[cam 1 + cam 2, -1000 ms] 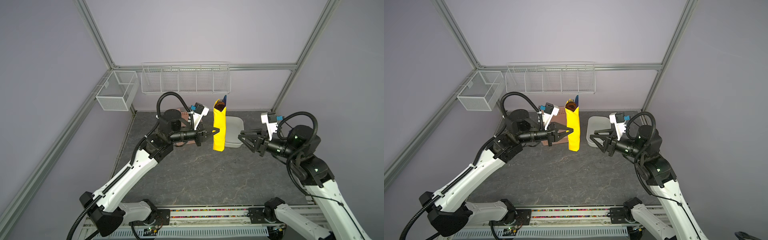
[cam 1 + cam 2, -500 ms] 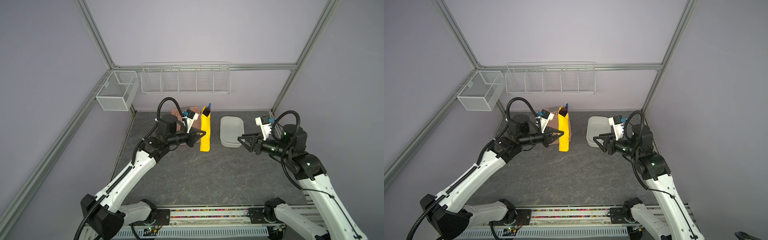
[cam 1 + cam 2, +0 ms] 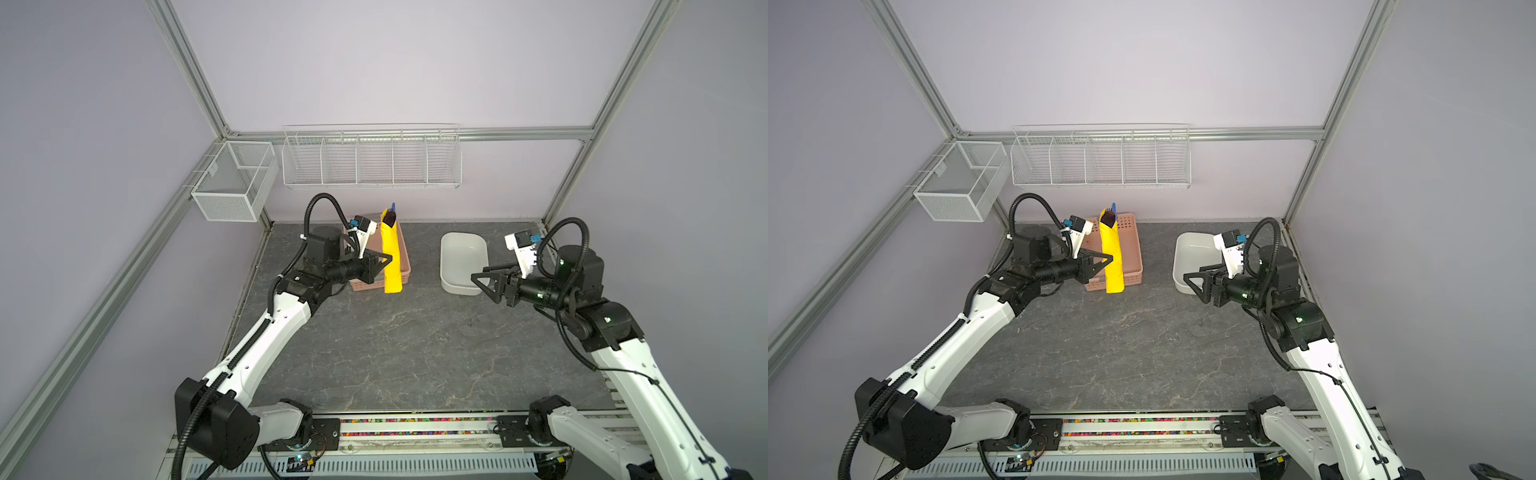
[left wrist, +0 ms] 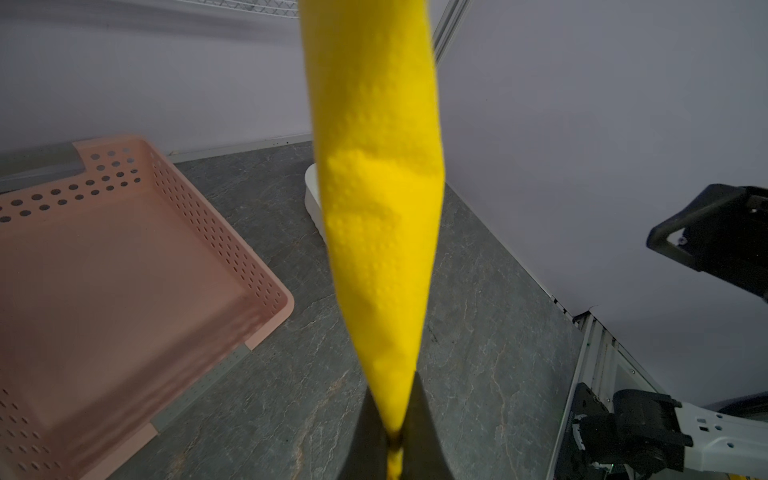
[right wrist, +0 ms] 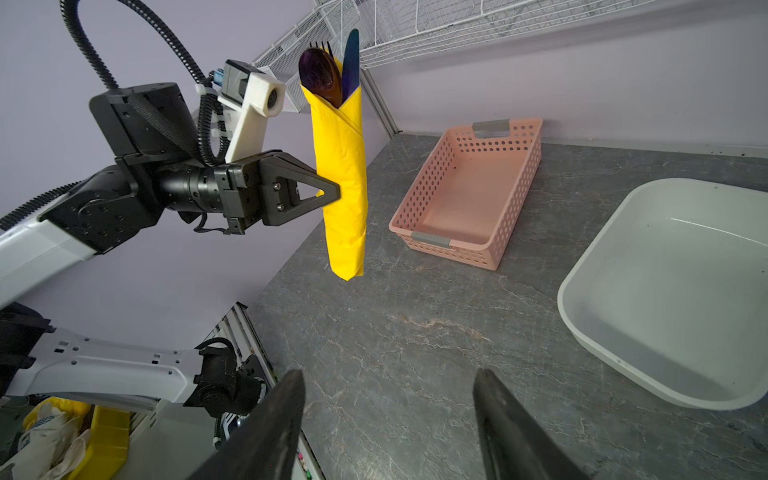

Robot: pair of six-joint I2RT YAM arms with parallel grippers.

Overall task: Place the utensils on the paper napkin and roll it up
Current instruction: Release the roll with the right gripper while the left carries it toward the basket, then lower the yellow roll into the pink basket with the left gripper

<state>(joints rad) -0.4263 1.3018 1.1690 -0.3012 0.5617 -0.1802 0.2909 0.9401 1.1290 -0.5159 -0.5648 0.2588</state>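
Room: pale lilac walls with grey metal frame posts enclose a dark grey, marbled table.
Wall fittings: a white wire rack hangs on the far wall; a white mesh basket hangs at the far left corner.
Pink basket: far left on the table, perforated, nothing in it.
White tub: far right on the table, nothing in it, well apart from the pink basket.
Paper napkin: bright yellow, rolled into a tall tube and held upright in the air at the far left. In both top views it overlaps the pink basket. The right wrist view shows its lower end clear of the table.
Utensils: wrapped inside the roll; only the dark spoon bowl, fork tines and knife tip stick out of the top.
Left tool: pressed together on the paper napkin about halfway up, reaching in from the left.
Right tool: fingers spread wide with nothing between them. It hangs above the table at the near edge of the white tub, pointing left toward the roll and well apart from it.
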